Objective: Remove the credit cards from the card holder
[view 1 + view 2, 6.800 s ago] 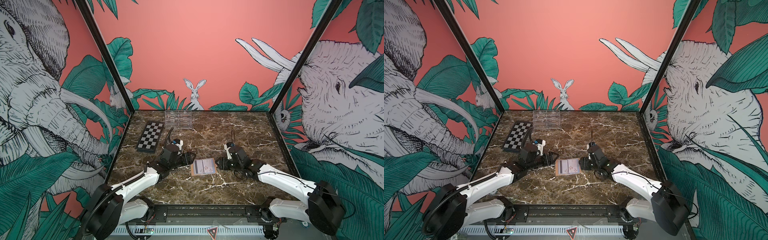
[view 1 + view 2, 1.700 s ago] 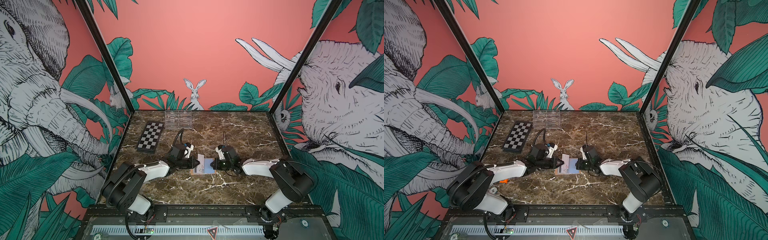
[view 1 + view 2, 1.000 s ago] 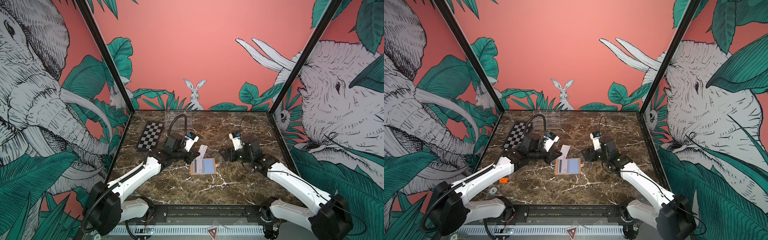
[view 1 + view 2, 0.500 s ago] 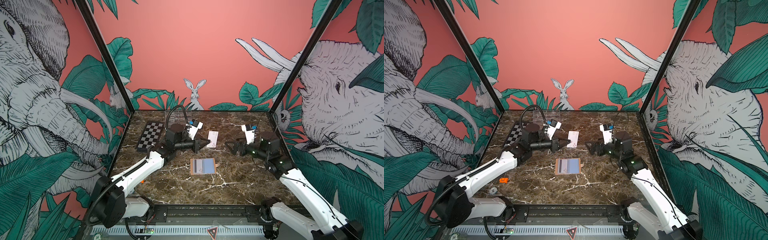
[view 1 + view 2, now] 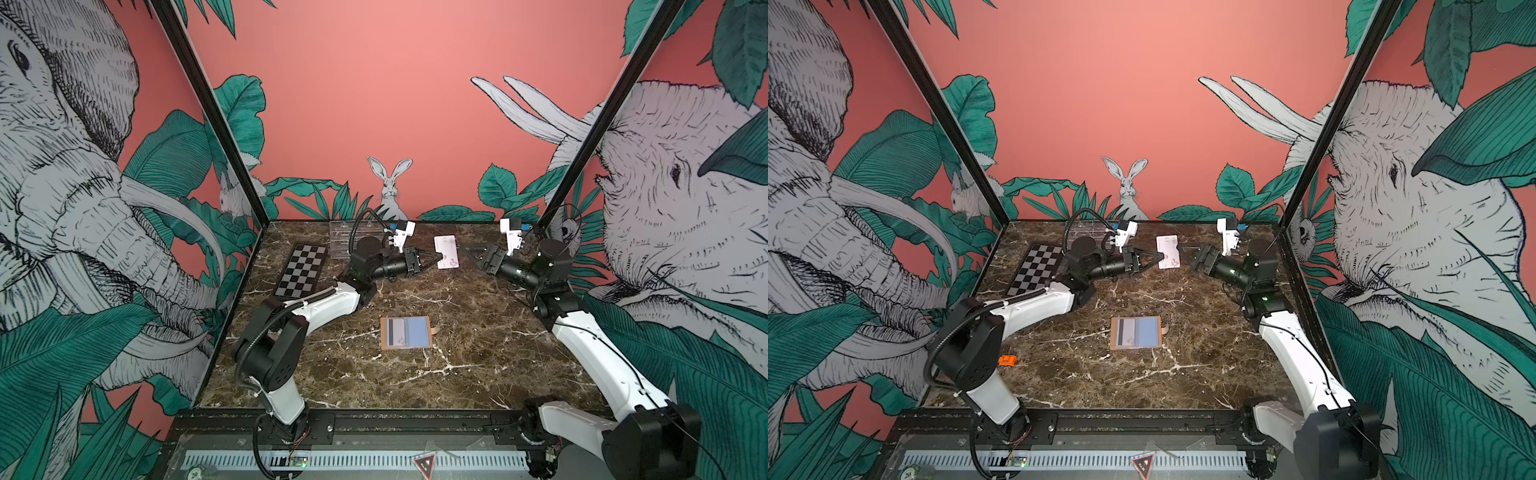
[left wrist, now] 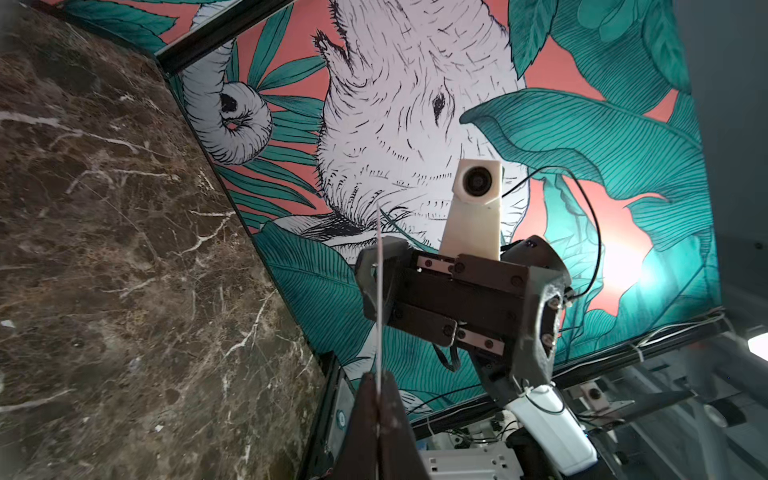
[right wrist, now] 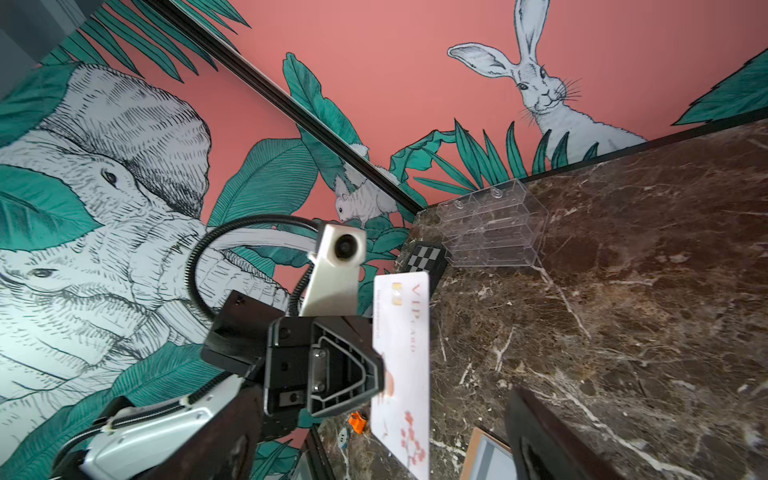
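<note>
Right wrist view: one whitish credit card (image 7: pixel 401 365) is out of the card holder, pinched by its edge in the clenched left jaws and held upright, clear of the table (image 5: pixel 478 332). In both top views the card holder (image 5: pixel 406 333) lies open and flat mid-table, well apart from that card, with a grey card (image 5: pixel 395 331) and a pale blue card (image 5: pixel 417 331) showing in its sleeves; judged from this, at least two extractions remain. Right jaws stand released and empty, facing the lifted card from near by.
</note>
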You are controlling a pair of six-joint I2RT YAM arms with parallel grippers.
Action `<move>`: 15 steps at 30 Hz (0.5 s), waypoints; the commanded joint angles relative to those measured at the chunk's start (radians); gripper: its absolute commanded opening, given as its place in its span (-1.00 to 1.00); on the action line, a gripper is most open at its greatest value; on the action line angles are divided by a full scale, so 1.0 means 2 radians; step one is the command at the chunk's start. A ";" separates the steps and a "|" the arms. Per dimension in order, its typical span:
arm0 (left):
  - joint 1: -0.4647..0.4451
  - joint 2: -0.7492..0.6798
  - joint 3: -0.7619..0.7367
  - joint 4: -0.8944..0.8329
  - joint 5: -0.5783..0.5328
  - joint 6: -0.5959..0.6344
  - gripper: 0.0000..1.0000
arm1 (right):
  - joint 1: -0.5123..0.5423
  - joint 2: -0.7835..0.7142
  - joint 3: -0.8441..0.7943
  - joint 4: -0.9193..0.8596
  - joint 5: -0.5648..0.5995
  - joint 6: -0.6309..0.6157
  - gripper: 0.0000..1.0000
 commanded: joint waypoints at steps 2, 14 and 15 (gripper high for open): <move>-0.010 0.008 0.024 0.100 0.002 -0.091 -1.00 | -0.001 0.005 -0.007 0.079 -0.024 0.050 0.72; -0.016 0.021 0.028 0.099 -0.001 -0.095 -1.00 | -0.001 0.023 -0.027 0.112 -0.036 0.083 0.37; -0.016 0.021 0.027 0.099 -0.001 -0.094 -1.00 | -0.001 0.023 -0.029 0.118 -0.038 0.087 0.32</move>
